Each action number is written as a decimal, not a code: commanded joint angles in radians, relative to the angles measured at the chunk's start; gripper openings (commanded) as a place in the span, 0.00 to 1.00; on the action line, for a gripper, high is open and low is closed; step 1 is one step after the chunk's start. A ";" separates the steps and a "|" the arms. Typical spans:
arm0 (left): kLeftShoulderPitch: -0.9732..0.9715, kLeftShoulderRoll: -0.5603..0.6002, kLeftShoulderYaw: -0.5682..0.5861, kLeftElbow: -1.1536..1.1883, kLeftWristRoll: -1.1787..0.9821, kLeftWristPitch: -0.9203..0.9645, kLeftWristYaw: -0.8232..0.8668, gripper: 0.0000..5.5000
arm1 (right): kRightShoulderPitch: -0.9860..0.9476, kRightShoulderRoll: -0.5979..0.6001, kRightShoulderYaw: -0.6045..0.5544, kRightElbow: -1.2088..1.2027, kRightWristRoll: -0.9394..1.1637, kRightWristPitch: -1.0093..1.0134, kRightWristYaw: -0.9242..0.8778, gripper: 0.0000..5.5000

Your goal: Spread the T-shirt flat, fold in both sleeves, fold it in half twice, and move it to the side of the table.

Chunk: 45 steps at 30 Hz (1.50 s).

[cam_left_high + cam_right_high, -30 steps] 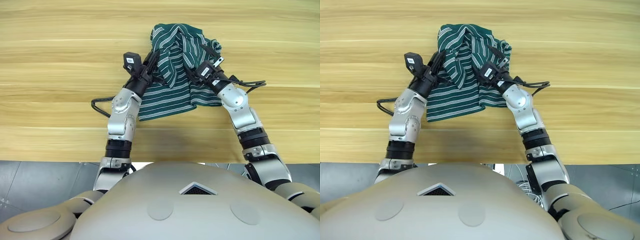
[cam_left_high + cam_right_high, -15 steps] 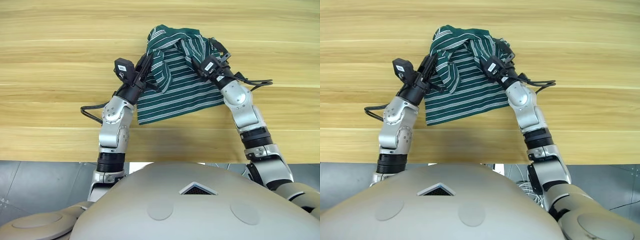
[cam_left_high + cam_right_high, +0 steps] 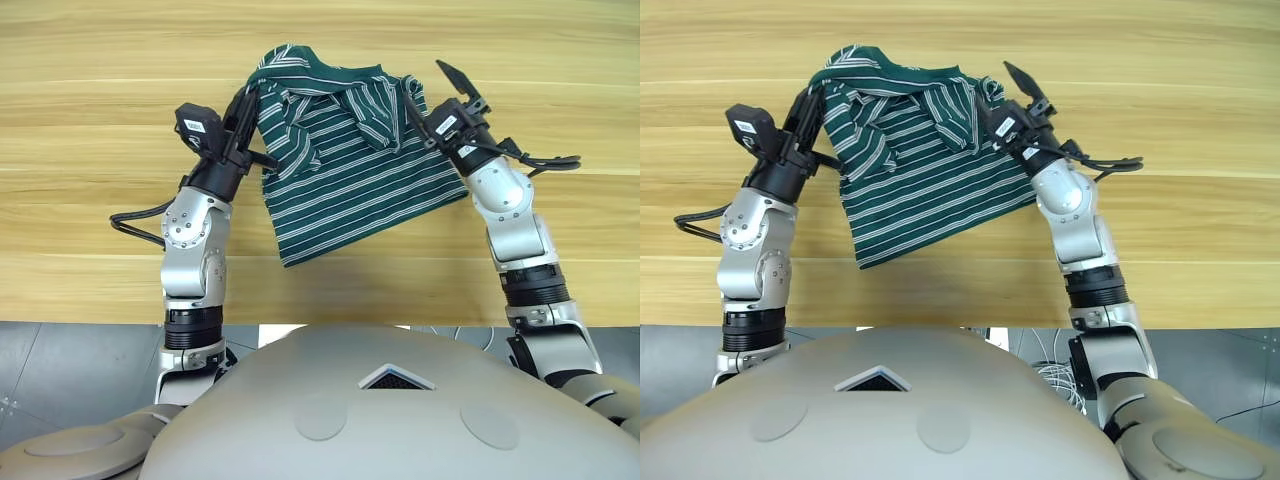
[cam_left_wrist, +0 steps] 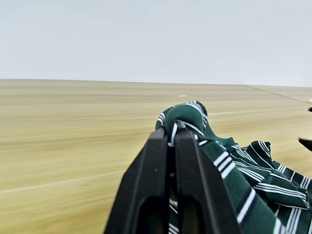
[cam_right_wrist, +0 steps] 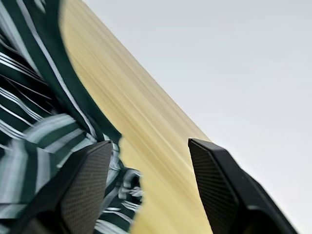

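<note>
The green T-shirt with white stripes (image 3: 345,160) lies partly spread on the wooden table (image 3: 90,60), its upper part still bunched and folded over. My left gripper (image 3: 247,105) is shut on the shirt's upper left edge; the left wrist view has the fabric (image 4: 185,117) pinched at the tip of the closed fingers (image 4: 158,161). My right gripper (image 3: 460,84) stands open at the shirt's upper right corner. In the right wrist view its fingers (image 5: 87,190) are apart with bare table between them, and the shirt (image 5: 34,107) lies beside one finger.
The table's front edge (image 3: 100,322) runs just below the shirt's lower hem. Bare wood stretches far to both sides and beyond the shirt. Black cables loop off both forearms, one at the left (image 3: 135,215) and one at the right (image 3: 550,162).
Both arms have swung outward, the left one leftward and the right one rightward. The shirt has been pulled wider and flatter. The right gripper's fingers now stand open, clear of the fabric.
</note>
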 commanded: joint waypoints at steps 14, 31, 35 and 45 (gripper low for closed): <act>-0.013 0.070 0.042 -0.028 -0.009 0.005 -0.025 0.00 | -0.017 0.036 0.190 0.105 -0.125 -0.003 0.035 0.53; 0.008 0.097 0.039 0.005 -0.003 -0.019 -0.055 0.00 | -0.041 0.070 0.078 0.075 0.239 -0.001 0.194 0.53; 0.031 0.163 0.115 0.132 -0.002 -0.067 -0.106 0.00 | -0.093 0.047 -0.002 0.097 0.458 0.059 0.370 0.53; 0.011 0.262 0.172 0.603 0.083 -0.260 -0.162 0.00 | -0.401 0.130 0.003 0.682 0.343 0.068 0.361 0.53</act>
